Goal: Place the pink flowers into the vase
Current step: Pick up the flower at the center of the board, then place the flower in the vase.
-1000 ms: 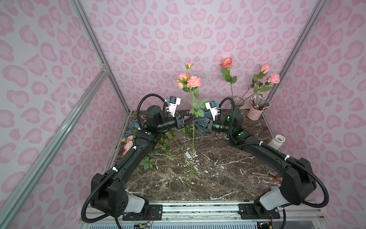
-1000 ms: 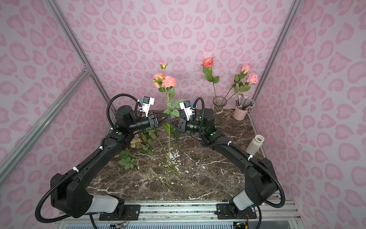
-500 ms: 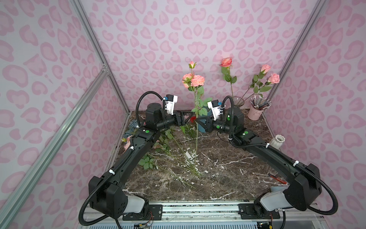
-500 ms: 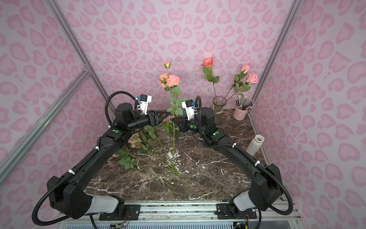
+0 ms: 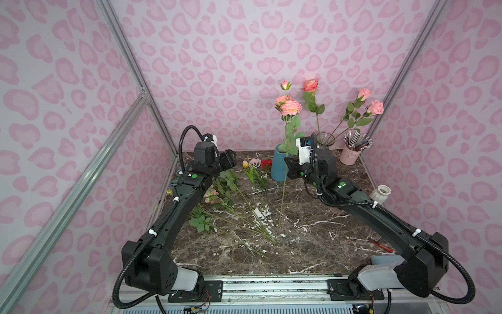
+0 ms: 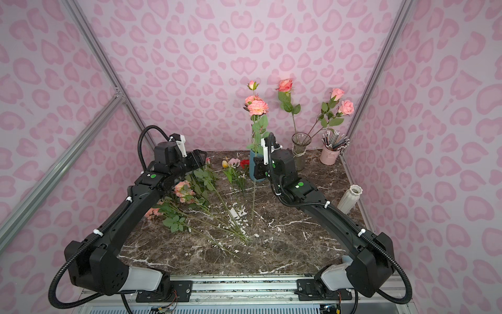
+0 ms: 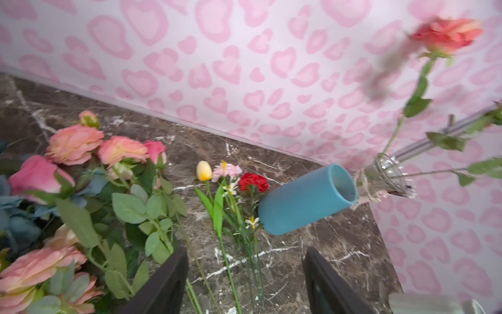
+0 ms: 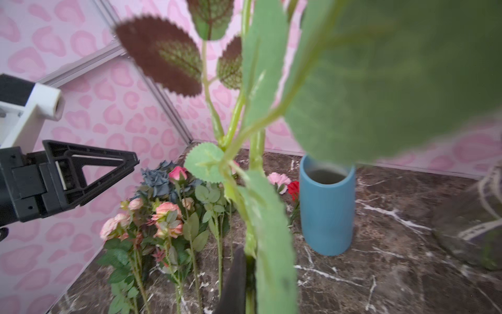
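Note:
My right gripper [image 5: 288, 169] is shut on the green stem of a spray of pink flowers [image 5: 290, 106], held upright with its stem end just above the marble. In the right wrist view the stem [image 8: 252, 239] runs beside one dark finger [image 8: 235, 282]. The glass vase [image 5: 325, 140] stands at the back right, behind that gripper, with pink roses [image 5: 376, 106] in it. More pink flowers [image 6: 183, 190] lie in a pile on the left. My left gripper [image 5: 231, 159] is open above that pile and holds nothing; its fingers [image 7: 168, 282] stand wide apart.
A blue cylinder vase [image 5: 279, 166] stands just behind the held stem. A white ribbed vase [image 5: 381, 193] and a pink pencil cup [image 5: 351, 156] are along the right wall. A red carnation [image 7: 254, 181], a yellow tulip [image 7: 203, 170] and blue blooms [image 8: 159, 179] lie among the loose stems.
My left gripper opened, let go of the stem and drew back to the left. The right gripper carried the upright flowers to the right, towards the back.

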You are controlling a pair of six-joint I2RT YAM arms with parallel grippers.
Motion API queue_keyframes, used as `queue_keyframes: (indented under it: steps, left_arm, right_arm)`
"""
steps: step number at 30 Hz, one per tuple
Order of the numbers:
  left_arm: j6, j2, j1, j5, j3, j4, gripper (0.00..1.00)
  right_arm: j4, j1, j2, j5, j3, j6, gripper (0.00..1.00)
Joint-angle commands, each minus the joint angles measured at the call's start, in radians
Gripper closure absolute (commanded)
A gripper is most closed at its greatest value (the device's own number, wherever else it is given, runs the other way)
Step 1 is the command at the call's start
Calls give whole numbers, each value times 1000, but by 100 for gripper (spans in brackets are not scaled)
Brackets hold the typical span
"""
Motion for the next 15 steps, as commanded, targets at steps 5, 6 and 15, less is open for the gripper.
queue_keyframes:
  steps: [5,6,15]
  left_arm:
    - [-62,48,57,19,-12,-22,31]
    - [-63,51,63,26,-13,-20,31]
    - [-68,42,99,43,-28,-9,32]
  right_arm:
    - [85,7,-50,357,-70,-57,100]
    - [98,7,-52,384,-76,-66,100]
    - [239,-13,-21,545,-72,-137,100]
